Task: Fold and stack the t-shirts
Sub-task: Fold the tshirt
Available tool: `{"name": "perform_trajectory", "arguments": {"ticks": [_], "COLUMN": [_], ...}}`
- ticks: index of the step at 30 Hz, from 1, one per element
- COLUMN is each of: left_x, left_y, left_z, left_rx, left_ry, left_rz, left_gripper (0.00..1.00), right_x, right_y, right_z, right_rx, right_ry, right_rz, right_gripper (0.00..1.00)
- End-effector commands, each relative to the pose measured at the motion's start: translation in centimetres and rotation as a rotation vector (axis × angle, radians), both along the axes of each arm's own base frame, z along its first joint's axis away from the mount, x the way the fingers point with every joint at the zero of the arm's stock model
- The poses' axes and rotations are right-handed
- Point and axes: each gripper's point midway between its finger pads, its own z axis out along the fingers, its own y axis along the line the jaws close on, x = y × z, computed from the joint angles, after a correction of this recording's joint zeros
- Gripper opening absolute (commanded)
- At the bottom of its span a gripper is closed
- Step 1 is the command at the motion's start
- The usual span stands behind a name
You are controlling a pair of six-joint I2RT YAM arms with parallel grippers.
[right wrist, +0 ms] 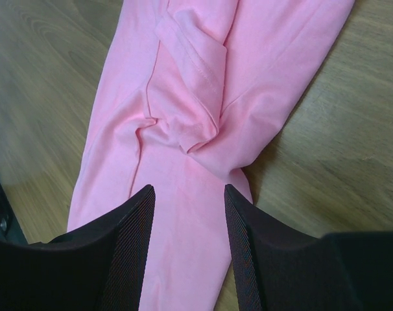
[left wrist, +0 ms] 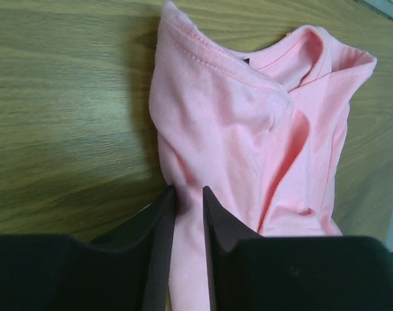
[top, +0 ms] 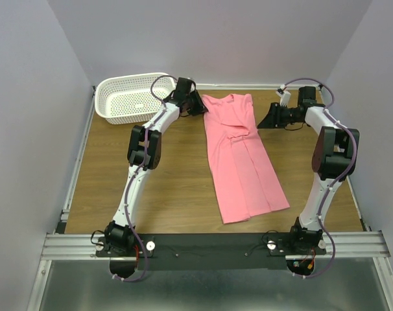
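Though folded into a long strip mid-table (top: 164, 194), the t-shirt (top: 242, 155) judged soft, light and floppy (bound to sag between grips): best pinched at both collar-end corners. Left claw (left wrist: 189, 191) at the cloth's edge below the collar (left wrist: 281, 55), nearly closed, pink showing in the slit; pinched or not, cannot tell. Right claw (right wrist: 187, 188) half open over the folded sleeve (right wrist: 190, 84), holding nothing. White basket (top: 128, 97) far left, nothing inside
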Motion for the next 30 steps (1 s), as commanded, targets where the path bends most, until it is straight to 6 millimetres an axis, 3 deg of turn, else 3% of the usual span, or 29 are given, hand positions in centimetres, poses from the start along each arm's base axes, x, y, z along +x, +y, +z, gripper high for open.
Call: {"name": "perform_trajectory", "arguments": {"ticks": [1,2,3,6,10,17,28,29,30], "left_x": [0.0,0.0,0.0,0.3,1.0,2.5,3.5,3.3,3.0], "left_y": [-0.2,-0.2,-0.2,-0.1,0.4,2.0,3.3,2.9,2.8], "left_z": [-0.4,-0.4,-0.4,-0.1,0.6,0.8,1.9,2.6,2.6], "left_rx": [-0.018,-0.017,-0.017,-0.022,-0.038,-0.097,-0.12,-0.135,-0.141], "left_ry": [0.026,0.028,0.028,0.017,0.002,0.009,-0.023,-0.04,-0.038], "left_rz": [0.012,0.014,0.014,0.026,0.058,0.135,0.162,0.124,0.107], "left_gripper": [0.28,0.24,0.14,0.05,0.0,0.0,0.0,0.03,0.13], "right_x": [0.0,0.0,0.0,-0.1,-0.1,-0.1,2.0,2.8,3.2], "right_y": [-0.2,-0.2,-0.2,-0.2,-0.3,-0.5,-1.8,-1.9,-2.0], "right_z": [3.3,3.4,3.5,3.8,4.2,3.6,0.2,-0.2,-0.3], "right_rx": [0.039,0.043,0.048,0.058,0.059,0.057,-0.008,-0.006,0.001], "right_ry": [-0.057,-0.056,-0.057,-0.058,-0.067,-0.048,0.038,0.046,0.058], "right_rz": [0.002,0.001,0.002,0.002,0.001,-0.009,-0.104,-0.113,-0.126], "right_gripper": [0.54,0.54,0.54,0.54,0.54,0.54,0.54,0.54,0.54]}}
